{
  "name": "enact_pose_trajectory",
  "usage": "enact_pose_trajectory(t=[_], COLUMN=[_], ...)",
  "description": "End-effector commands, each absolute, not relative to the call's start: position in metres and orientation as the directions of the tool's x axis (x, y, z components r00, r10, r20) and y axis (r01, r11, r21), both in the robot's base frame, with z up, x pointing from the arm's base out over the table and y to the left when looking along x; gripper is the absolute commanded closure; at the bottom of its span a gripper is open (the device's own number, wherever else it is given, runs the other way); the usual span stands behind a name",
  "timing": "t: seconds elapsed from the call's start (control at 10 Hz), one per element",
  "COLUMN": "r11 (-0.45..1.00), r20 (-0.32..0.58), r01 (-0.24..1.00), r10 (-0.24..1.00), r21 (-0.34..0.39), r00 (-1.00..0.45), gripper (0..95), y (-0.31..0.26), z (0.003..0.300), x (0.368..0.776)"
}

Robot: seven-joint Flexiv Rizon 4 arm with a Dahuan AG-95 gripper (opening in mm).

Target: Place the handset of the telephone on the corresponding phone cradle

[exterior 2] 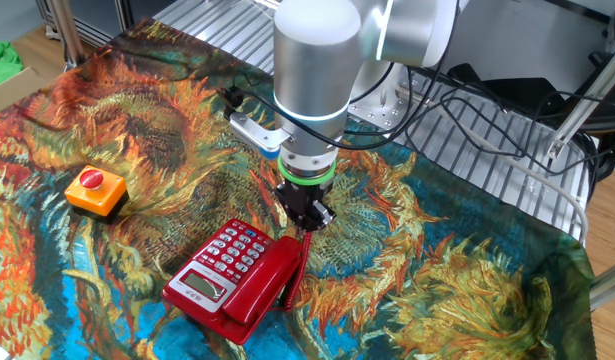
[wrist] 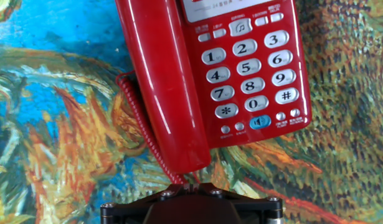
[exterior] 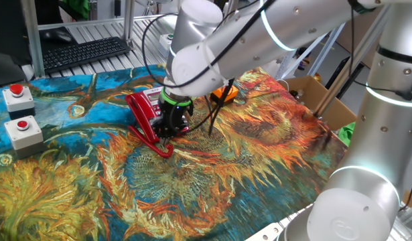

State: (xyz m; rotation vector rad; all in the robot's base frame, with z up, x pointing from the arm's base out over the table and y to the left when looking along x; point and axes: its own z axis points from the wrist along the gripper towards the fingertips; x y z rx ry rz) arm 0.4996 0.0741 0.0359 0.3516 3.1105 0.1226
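Handset (wrist: 161,81) lies along the telephone (wrist: 253,68), seated in the phone cradle beside the keypad. Gripper (exterior 2: 305,213) hovers just above the handset's near end; jaws closed.

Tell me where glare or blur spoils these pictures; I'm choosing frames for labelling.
Hand view: sharp, with bright streaks of glare along the glossy handset, keys on the telephone legible. One fixed view: the arm is brightly lit, and it hides most of the telephone. The other fixed view: even light, small display readable as a pale patch only.

Sunflower-print tablecloth (exterior 2: 467,290), telephone (exterior 2: 232,265), orange button box (exterior 2: 95,190)
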Motion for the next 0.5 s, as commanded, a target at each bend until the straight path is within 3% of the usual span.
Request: enact_pose_trajectory(t=[0.1, 0.5], r11=[0.970, 0.970], r20=[0.003, 0.001], r01=[0.228, 0.229], r10=[0.229, 0.230], r21=[0.079, 0.078], r00=[-0.973, -0.973], gripper=[95.0, 95.0], y=[0.074, 0.075], z=[0.039, 0.044], x=[0.506, 0.524])
